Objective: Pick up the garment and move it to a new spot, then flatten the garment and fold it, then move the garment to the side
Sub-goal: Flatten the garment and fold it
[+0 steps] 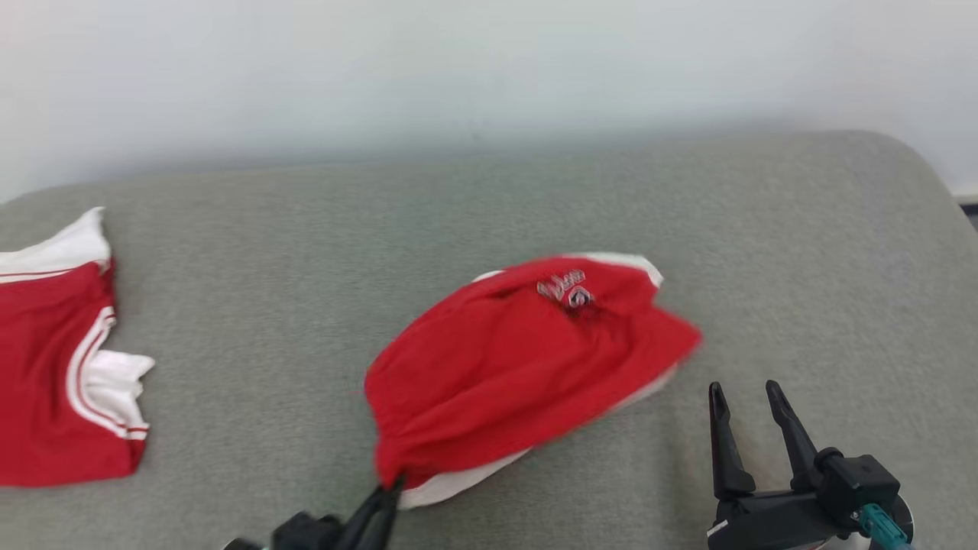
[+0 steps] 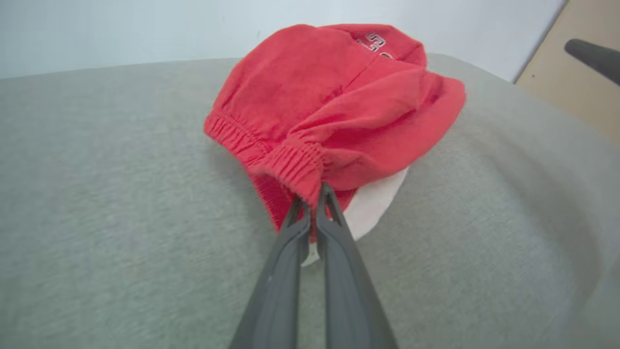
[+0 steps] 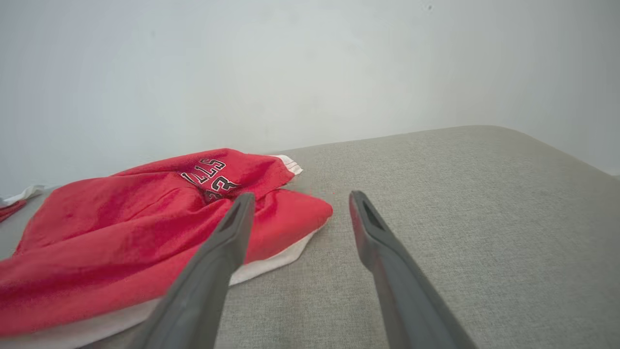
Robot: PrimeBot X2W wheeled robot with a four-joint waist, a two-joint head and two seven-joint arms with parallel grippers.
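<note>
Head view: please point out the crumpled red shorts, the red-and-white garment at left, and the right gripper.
crumpled red fabric shorts [image 1: 504, 359], head view, middle of red cloth
red-and-white garment [image 1: 46, 382], head view, red body
right gripper [image 1: 745, 386], head view, between its open jaws

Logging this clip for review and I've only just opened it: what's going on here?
The robot's left gripper is shut on the elastic waistband of a crumpled red garment with white trim, which is held up in the air above the grey cushioned surface. The right gripper is open and holds nothing, just to the garment's right. A second red and white garment lies at the surface's left edge. The held garment is not yet flattened or folded.
</note>
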